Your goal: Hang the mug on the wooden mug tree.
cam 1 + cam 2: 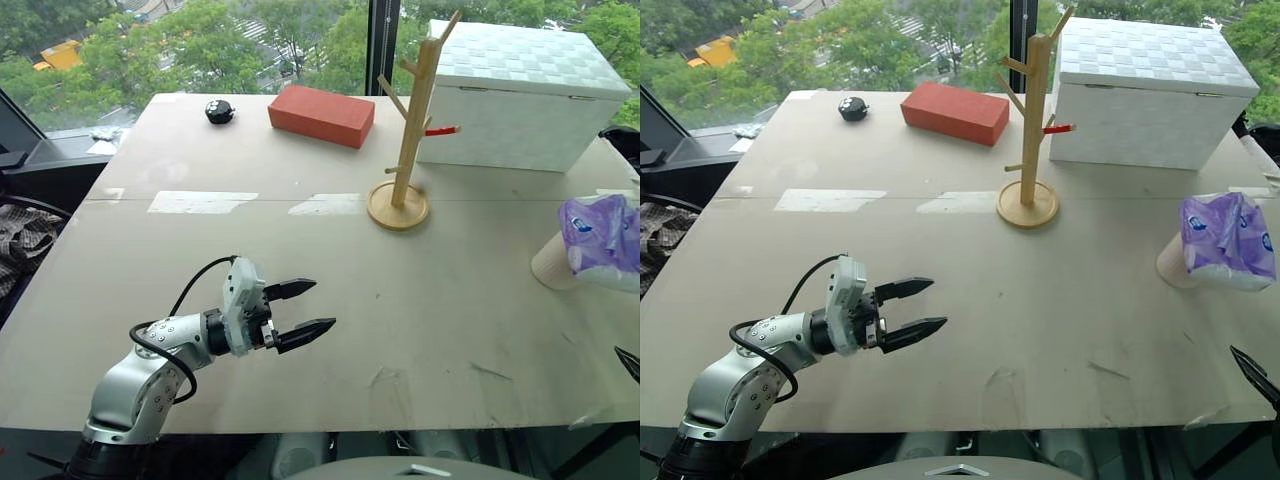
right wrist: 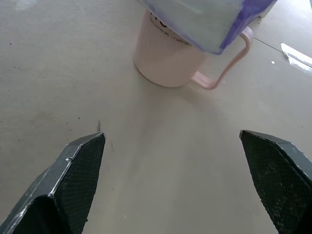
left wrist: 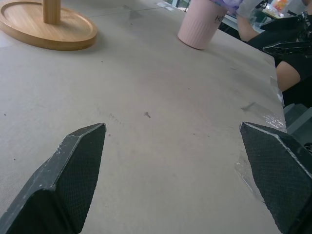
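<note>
The wooden mug tree [image 1: 405, 170] stands on the counter [image 1: 300, 290] toward its far side, a little right of the middle. Just behind and to the right of it sits a large box [image 1: 525, 95]. A brick [image 1: 321, 115] lies left of the tree near the far edge, with a small round object [image 1: 220, 111] further left again. The mug [image 1: 553, 262] stands at the right edge, nearer than the tree, with a plastic packet [image 1: 603, 235] resting on its mouth. The left pincer [image 1: 305, 311] hovers over the near left part of the counter, well apart from tree and mug. The right pincer [image 2: 170, 180] faces the mug's handle side from nearby.
</note>
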Available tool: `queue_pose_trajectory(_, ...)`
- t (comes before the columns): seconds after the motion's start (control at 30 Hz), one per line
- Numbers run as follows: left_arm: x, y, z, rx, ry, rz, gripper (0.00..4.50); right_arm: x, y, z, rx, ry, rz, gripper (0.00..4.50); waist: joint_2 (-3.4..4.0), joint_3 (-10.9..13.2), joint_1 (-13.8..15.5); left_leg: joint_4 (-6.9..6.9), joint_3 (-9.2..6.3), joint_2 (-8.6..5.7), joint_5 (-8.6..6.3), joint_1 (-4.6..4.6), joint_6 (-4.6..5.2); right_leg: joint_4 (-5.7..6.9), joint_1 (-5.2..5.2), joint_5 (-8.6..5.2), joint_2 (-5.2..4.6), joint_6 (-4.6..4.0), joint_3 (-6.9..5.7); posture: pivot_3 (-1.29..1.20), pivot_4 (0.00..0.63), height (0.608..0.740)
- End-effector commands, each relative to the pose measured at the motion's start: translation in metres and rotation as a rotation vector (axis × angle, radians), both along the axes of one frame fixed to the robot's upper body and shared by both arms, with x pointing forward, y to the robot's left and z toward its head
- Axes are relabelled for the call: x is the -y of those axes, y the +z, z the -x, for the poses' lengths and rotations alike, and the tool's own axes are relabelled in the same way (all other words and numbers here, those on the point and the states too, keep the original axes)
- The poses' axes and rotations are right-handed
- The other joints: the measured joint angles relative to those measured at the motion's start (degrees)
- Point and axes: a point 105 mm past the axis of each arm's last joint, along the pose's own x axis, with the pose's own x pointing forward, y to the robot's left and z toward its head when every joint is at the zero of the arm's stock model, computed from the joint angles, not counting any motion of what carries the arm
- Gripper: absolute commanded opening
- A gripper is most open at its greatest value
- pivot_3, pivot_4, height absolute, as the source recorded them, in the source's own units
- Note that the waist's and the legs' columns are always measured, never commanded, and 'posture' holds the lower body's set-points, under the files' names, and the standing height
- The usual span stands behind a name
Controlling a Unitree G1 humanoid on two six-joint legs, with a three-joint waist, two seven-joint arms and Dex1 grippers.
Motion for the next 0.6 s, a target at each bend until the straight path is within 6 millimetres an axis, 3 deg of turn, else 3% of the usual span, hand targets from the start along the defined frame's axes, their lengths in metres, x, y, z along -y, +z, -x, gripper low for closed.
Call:
queue_pose_trajectory(0.03, 0.012, 0.018, -0.001, 0.079, -0.052, 0.031, 4.5, -0.004, 0.016, -0.012, 0.035, 0.015, 0.018, 4.47, 0.01, 0.0, 0.0, 0.0, 0.0, 0.0, 0.0, 0.0, 0.0, 0.0, 0.0, 0.0, 0.0, 0.0, 0.0, 0.0, 0.15, 0.74)
queue_pose_trajectory(0.13, 0.025, 0.028, -0.001, 0.114, -0.106, 0.071, 4.5, -0.004, 0.029, -0.024, 0.057, 0.014, 0.055, 4.47, 0.07, 0.0, -0.1, 0.05, 0.02, -0.02, 0.0, -0.01, 0.0, 0.01, 0.01, 0.01, 0.0, 0.0, 0.01, 0.0, 0.15, 0.74)
queue_pose_trajectory(0.27, 0.022, 0.031, 0.005, 0.119, -0.132, 0.08, 4.5, -0.005, 0.04, -0.023, 0.033, 0.047, 0.03, 4.47, 0.03, 0.0, 0.0, 0.02, 0.07, -0.01, 0.08, 0.05, 0.14, 0.02, 0.04, 0.01, 0.06, 0.0, 0.04, 0.0, 0.15, 0.74)
queue_pose_trajectory(0.33, 0.021, 0.035, 0.008, 0.14, -0.162, 0.091, 4.5, -0.016, 0.059, -0.024, 0.04, 0.104, 0.041, 4.47, 0.1, 0.0, 0.1, -0.11, 0.06, -0.02, 0.08, 0.02, 0.15, -0.01, -0.01, -0.01, 0.12, -0.02, 0.03, 0.0, 0.15, 0.74)
queue_pose_trajectory(0.4, 0.024, 0.039, 0.009, 0.161, -0.203, 0.102, 4.5, -0.029, 0.08, -0.029, 0.061, 0.158, 0.113, 4.47, 0.17, 0.1, 0.1, -0.18, 0.06, -0.04, 0.09, 0.0, 0.15, -0.03, -0.04, -0.02, 0.19, -0.02, 0.04, 0.0, 0.15, 0.74)
queue_pose_trajectory(0.5, 0.033, 0.04, 0.001, 0.187, -0.226, 0.093, 4.5, -0.049, 0.086, -0.027, -0.015, 0.231, 0.289, 4.47, 0.07, 0.1, 0.1, -0.18, 0.05, -0.05, 0.09, 0.02, 0.15, -0.08, -0.01, -0.02, 0.36, 0.0, 0.01, 0.0, 0.15, 0.74)
queue_pose_trajectory(0.6, 0.038, 0.046, -0.001, 0.188, -0.264, 0.115, 4.5, -0.055, 0.089, -0.027, -0.047, 0.249, 0.395, 4.47, -0.05, 0.1, 0.3, -0.16, -0.01, -0.04, 0.09, 0.01, 0.15, -0.1, 0.03, -0.02, 0.37, 0.01, -0.11, 0.0, 0.15, 0.74)
